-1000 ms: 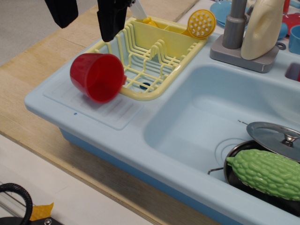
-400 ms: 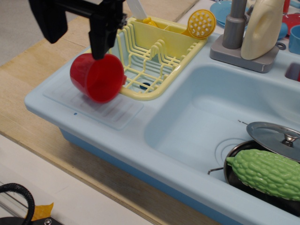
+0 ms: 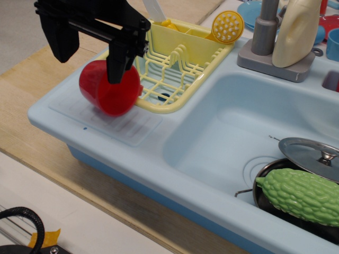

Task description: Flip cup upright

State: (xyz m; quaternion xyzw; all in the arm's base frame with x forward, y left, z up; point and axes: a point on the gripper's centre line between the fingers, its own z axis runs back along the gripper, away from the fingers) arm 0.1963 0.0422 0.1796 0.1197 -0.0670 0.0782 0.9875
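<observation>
The red cup (image 3: pixel 106 92) lies tilted on its side on the ribbed drainboard (image 3: pixel 100 119) of the light blue toy sink, its wide mouth facing the front right and its body leaning against the yellow dish rack (image 3: pixel 169 63). My black gripper (image 3: pixel 87 61) hangs over the cup with its jaws wide open. One finger (image 3: pixel 61 42) is to the cup's left; the other finger (image 3: pixel 119 63) is in front of the cup's upper right side. The fingers are not closed on the cup.
The sink basin (image 3: pixel 238 127) is to the right, with a pot, a steel lid (image 3: pixel 312 151) and a green bumpy vegetable (image 3: pixel 299 193) at its front right. A grey tap (image 3: pixel 265 32), a cream bottle (image 3: pixel 296 32) and blue dishes stand behind. A wooden table (image 3: pixel 32 106) lies left.
The gripper has come down and forward from above the rack's left end, and its open fingers now straddle the top of the red cup. The cup has not moved.
</observation>
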